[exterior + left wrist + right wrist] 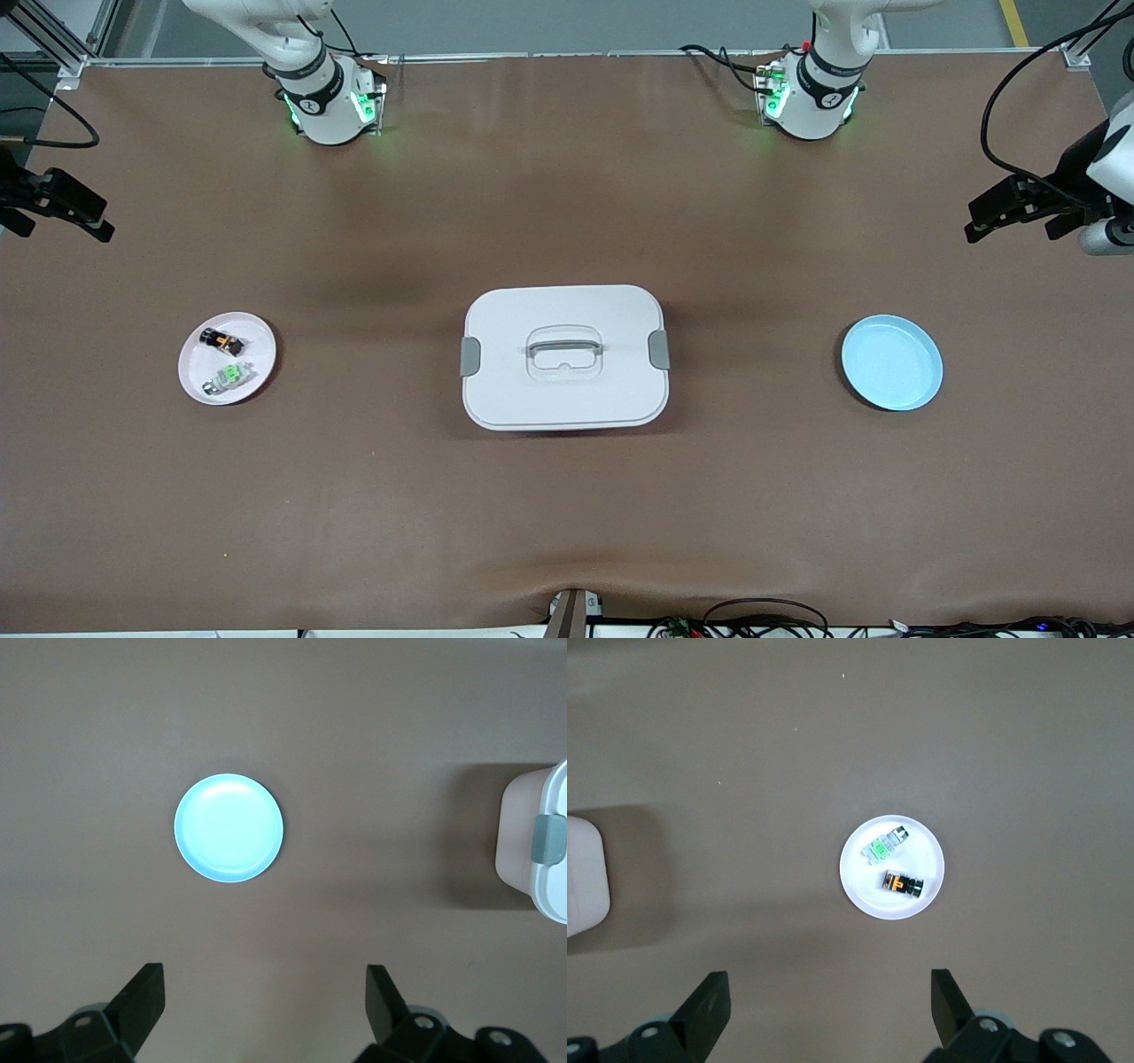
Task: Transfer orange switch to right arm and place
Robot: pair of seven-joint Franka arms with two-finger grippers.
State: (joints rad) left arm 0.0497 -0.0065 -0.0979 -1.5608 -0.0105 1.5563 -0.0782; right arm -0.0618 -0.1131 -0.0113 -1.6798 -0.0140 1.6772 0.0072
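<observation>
The orange switch (222, 340) (901, 883), a tiny black block with an orange face, lies on a small white plate (197, 359) (864, 881) toward the right arm's end of the table. A green-and-white part (229, 375) (886, 846) lies beside it on the same plate. My right gripper (66, 226) (830, 992) hangs high over that end of the table, open and empty, well apart from the plate. My left gripper (1014, 232) (264, 988) hangs open and empty over the left arm's end.
A white lidded box (564, 356) (540, 842) (585, 873) with grey clips and a handle sits mid-table. A light blue plate (892, 362) (229, 827) with nothing on it lies toward the left arm's end. Brown mat covers the table.
</observation>
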